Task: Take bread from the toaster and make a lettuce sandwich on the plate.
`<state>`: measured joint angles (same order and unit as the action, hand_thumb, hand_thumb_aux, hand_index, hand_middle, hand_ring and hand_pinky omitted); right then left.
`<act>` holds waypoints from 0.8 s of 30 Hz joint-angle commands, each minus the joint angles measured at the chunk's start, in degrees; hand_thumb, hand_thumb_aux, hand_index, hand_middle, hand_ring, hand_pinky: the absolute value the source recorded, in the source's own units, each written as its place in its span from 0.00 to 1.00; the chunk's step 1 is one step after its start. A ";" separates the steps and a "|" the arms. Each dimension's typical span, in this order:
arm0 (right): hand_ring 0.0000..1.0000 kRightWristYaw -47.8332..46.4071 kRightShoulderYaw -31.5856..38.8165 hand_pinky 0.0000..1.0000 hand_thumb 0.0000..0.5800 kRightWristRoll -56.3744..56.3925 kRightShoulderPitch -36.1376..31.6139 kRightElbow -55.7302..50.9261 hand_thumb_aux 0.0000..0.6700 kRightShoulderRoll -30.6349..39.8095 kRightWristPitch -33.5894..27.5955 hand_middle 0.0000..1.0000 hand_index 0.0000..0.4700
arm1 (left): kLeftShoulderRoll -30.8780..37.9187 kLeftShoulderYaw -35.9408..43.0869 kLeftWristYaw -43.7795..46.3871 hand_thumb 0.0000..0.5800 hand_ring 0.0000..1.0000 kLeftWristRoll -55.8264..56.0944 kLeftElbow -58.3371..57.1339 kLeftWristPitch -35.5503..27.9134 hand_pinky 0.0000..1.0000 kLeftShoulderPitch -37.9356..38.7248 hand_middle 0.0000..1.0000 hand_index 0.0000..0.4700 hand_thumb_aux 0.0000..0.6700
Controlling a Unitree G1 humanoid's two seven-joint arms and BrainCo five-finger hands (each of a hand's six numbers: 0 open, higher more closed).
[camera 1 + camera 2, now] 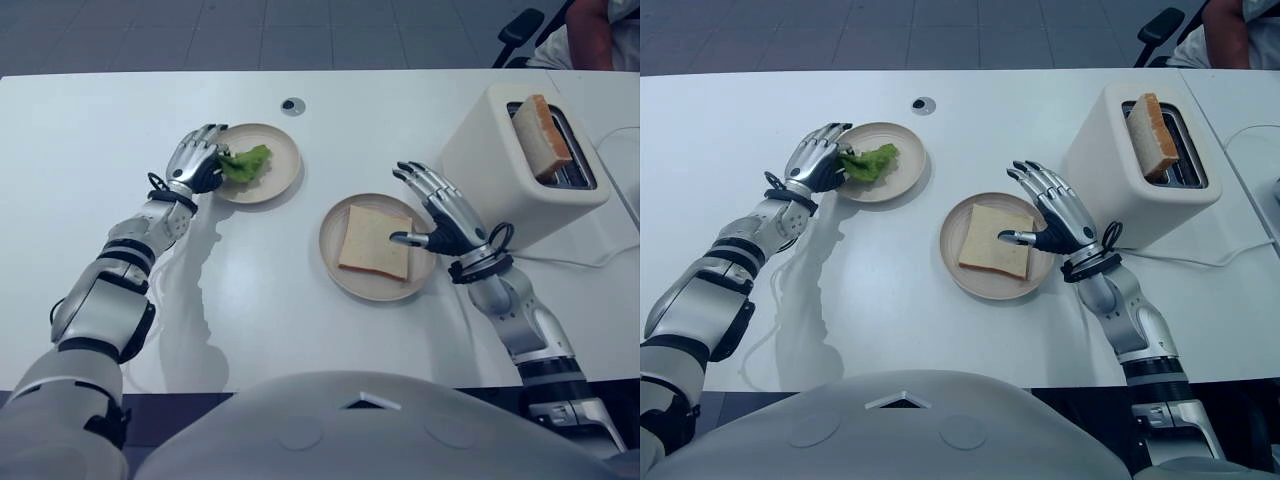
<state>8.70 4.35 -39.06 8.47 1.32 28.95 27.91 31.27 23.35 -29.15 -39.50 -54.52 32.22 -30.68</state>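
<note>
**Now: one slice plated, lettuce in our left hand**

So, our left hand (pixel 195 160) sits at the 9 o'clock rim of the small plate (pixel 282 142), its fingers curled down around the near end of the lettuce (pixel 247 163). The leaf is held just above that plate, gripped at its 9 o'clock edge.

From there the larger plate (pixel 345 270) lies at about 4 o'clock, well apart on the white table (pixel 80 130). One bread slice (pixel 375 242) lies flat on it, bare on top.

Our right hand (pixel 445 215) hovers over that plate's 3 o'clock rim with fingers spread and holding nothing; the thumb points toward 9 o'clock, its tip over the slice.

At 2 o'clock from the larger plate stands the toaster (pixel 480 150), close behind our right hand. A second slice (pixel 541 135) stands upright in its slot, the top half sticking out. A cable (pixel 570 262) runs off along the table from the toaster's base toward 3 o'clock.
</note>
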 commanded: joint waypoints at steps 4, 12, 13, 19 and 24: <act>0.00 2.34 -6.20 0.00 0.00 6.73 0.58 5.41 0.00 -0.50 1.21 0.00 0.00 | -6.96 -1.27 9.30 1.00 0.00 9.97 27.86 3.01 0.00 14.56 0.00 1.00 1.00; 0.00 2.61 -23.14 0.00 0.00 20.69 3.21 16.79 0.00 -0.57 0.88 0.00 0.00 | -17.65 6.55 12.26 1.00 0.00 4.06 26.04 2.51 0.00 19.16 0.00 1.00 1.00; 0.00 2.50 -25.09 0.00 0.00 21.79 3.32 17.71 0.00 -0.62 0.58 0.00 0.00 | -18.22 7.36 11.79 1.00 0.00 2.80 24.74 2.43 0.00 19.03 0.00 1.00 1.00; 0.00 0.61 -31.22 0.00 0.00 20.11 3.46 17.24 0.00 0.10 -4.19 0.00 0.00 | -18.17 9.93 6.60 0.88 0.00 -4.87 18.57 0.34 0.00 17.32 0.00 0.65 0.65; 0.00 -1.47 -28.38 0.00 0.00 8.90 2.46 6.41 0.00 2.66 -16.51 0.00 0.00 | -17.76 10.79 4.53 0.28 0.00 -6.65 19.48 -0.01 0.00 18.34 0.00 0.15 0.15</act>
<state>8.61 -26.69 -25.79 11.68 12.97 30.30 15.72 12.74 33.38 -24.69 -44.15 -34.70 33.64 -13.84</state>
